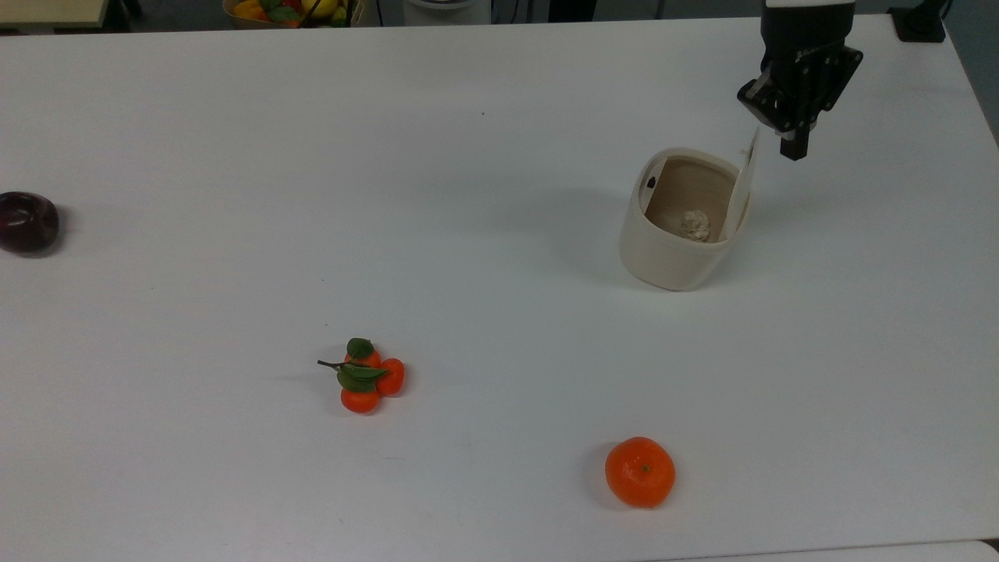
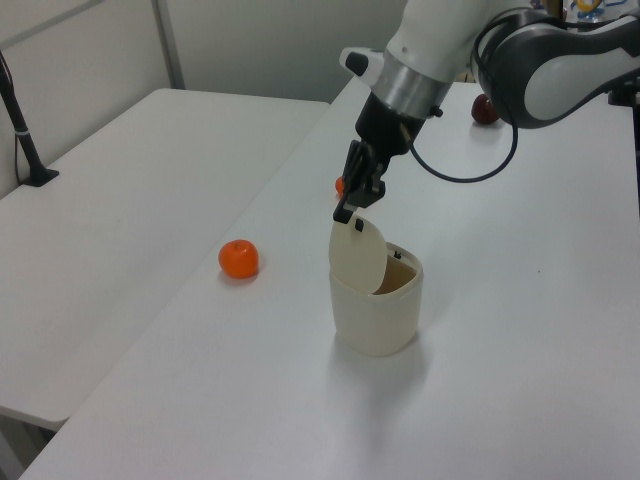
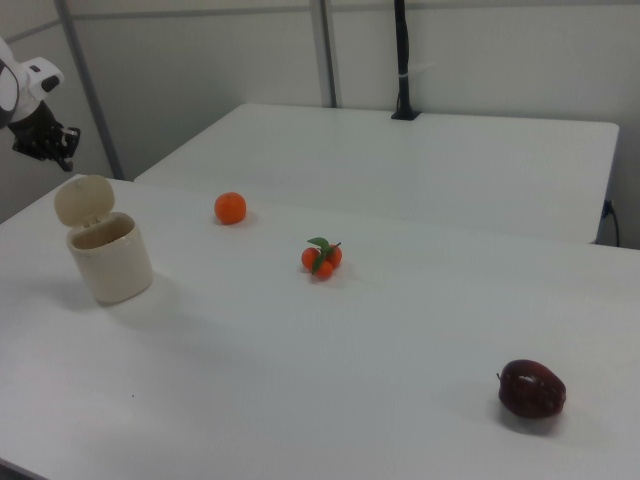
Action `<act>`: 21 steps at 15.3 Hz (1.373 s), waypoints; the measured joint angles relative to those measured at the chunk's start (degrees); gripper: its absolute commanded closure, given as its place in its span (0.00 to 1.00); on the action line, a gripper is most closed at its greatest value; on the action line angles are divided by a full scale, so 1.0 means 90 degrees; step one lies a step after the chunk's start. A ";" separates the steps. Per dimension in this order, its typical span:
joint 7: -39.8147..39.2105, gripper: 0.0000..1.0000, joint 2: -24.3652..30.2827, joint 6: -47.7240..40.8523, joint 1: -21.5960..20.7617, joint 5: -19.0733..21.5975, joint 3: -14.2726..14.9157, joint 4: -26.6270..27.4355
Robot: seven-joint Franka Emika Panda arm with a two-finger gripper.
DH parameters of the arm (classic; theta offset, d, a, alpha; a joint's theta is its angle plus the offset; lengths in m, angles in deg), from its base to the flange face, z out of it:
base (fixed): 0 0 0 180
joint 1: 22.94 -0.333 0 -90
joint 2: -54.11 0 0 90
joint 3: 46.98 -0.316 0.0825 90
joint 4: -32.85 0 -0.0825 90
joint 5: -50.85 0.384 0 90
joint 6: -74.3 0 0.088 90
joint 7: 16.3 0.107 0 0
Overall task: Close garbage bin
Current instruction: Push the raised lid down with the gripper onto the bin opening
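Hovering just beyond the raised lid (image 1: 742, 187) of the garbage bin (image 1: 677, 238), the end effector (image 1: 794, 151) points down with its fingers clenched together, gripping nothing. That cream bin stands upright on the white bench (image 1: 468, 234) toward 2 o'clock in the top view, lid up on edge, a crumpled wad (image 1: 695, 225) lying on its tan floor. An orange (image 1: 640, 471) sits at 5 o'clock, a leafy cluster of small oranges (image 1: 364, 376) near 8 o'clock, and a dark red apple (image 1: 27, 222) at 9 o'clock.
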 measured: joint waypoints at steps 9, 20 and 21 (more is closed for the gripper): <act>-0.0683 1.00 -0.0132 -0.1001 0.0122 -0.0001 0.0090 0.0104; -0.1348 1.00 -0.0151 -0.1341 0.0414 -0.0010 0.0110 0.0532; -0.1349 1.00 -0.0162 -0.1343 0.0414 -0.0010 0.0110 0.0548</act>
